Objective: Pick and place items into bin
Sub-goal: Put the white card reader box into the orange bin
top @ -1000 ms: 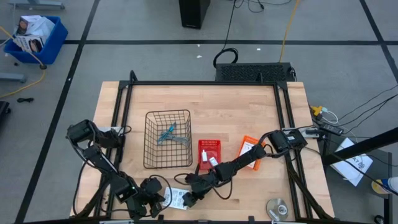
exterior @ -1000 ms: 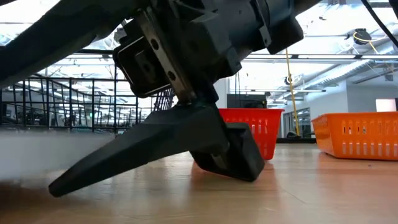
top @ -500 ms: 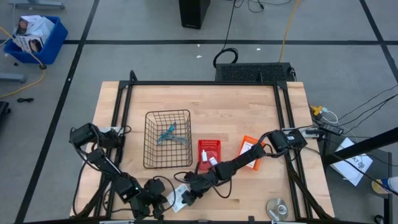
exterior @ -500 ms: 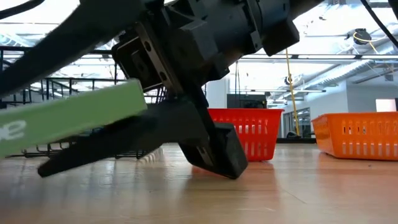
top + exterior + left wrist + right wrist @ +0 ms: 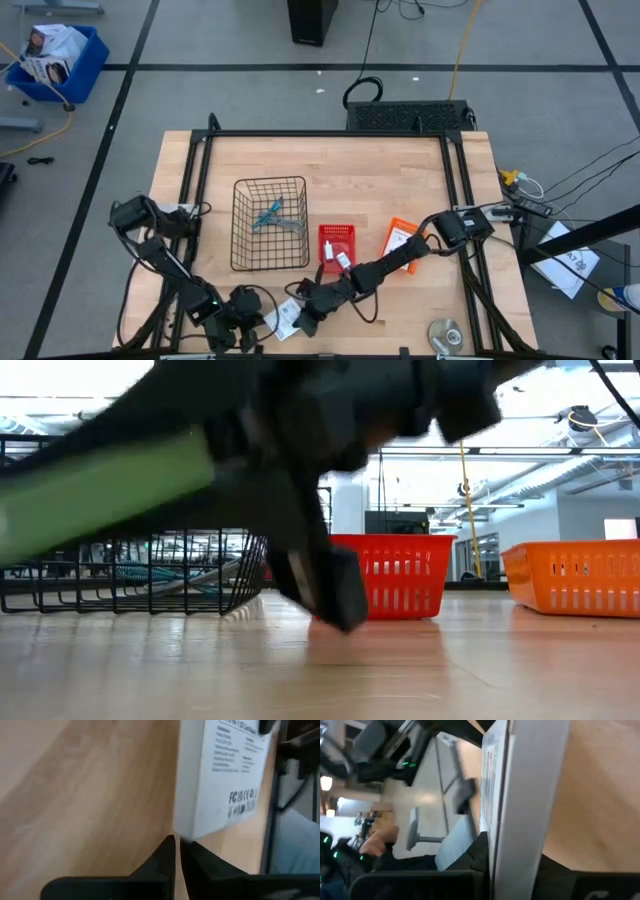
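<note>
At the lower middle of the high view, the right gripper [image 5: 303, 322] clamps the flat white printed card packet [image 5: 286, 316] between its fingers, lifted off the wooden table [image 5: 400, 180]. The left gripper [image 5: 243, 322] sits just left of the packet, fingers nearly together, its tips beside the packet's edge [image 5: 220, 775].

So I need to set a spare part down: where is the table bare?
Bare wood runs behind the wire basket, the red tray and the orange packet. The front edge is crowded: the right tool grips the white packet beside the left tool.
</note>
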{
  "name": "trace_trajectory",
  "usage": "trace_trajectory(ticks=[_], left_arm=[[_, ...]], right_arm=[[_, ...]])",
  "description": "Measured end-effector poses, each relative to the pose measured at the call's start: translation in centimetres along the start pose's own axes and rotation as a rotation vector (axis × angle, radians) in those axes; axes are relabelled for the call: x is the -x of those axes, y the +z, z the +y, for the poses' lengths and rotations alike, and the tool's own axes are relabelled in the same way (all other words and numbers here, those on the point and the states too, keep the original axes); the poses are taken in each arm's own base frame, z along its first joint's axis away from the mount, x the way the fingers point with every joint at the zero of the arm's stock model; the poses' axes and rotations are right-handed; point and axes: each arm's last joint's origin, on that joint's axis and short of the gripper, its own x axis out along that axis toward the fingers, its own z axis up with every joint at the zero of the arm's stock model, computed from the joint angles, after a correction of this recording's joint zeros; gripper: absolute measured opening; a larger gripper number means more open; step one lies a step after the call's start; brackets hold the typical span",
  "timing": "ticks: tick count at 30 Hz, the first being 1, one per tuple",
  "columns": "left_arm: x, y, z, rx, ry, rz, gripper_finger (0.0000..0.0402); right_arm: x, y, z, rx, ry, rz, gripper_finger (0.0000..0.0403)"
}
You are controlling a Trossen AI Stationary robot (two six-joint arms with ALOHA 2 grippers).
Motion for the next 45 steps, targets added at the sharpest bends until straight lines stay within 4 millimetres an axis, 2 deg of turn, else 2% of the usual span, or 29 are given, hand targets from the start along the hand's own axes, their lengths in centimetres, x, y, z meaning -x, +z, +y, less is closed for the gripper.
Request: trace_trajectory(ticks=[7,11,16,21,24,30,36,39,43,45], left_arm=[[4.0,1.4,-2.0,-0.056,-0.133,-0.151,0.0033],[6.7,2.5,-2.9,-0.117,-0.196,-0.261,0.0033],[9.4,3.8,-3.5,-0.180,-0.251,-0.355,0.0033],[11.0,4.7,-4.2,-0.259,-0.314,-0.417,0.0033],[11.5,5.0,-4.4,-0.296,-0.332,-0.444,0.0033],[11.6,5.1,-4.5,-0.333,-0.325,-0.464,0.0033],[11.6,5.1,-4.5,-0.335,-0.319,-0.472,0.0033],[11.6,5.1,-4.5,-0.335,-0.319,-0.472,0.0033],[11.6,5.1,-4.5,-0.335,-0.316,-0.475,0.0033],[11.6,5.1,-4.5,-0.333,-0.312,-0.481,0.0033]], right_arm=[[2.9,-1.2,5.0,0.182,0.035,-0.062,0.0033],[5.4,-2.3,6.6,0.323,-0.122,-0.090,0.0033],[9.6,-3.9,9.2,0.457,-0.290,-0.182,0.0033],[13.8,-5.8,10.6,0.530,-0.465,-0.243,0.0033],[16.4,-6.6,10.4,0.518,-0.602,-0.256,0.0033],[20.9,-7.4,8.5,0.425,-0.917,-0.231,0.0033],[24.0,-7.4,6.8,0.384,-1.218,-0.135,0.0033],[25.0,-7.2,6.4,0.344,-1.320,-0.086,0.0033],[24.7,-6.5,5.9,0.368,-1.336,-0.021,0.0033],[24.6,-5.8,5.3,0.325,-1.369,0.042,0.0033]])
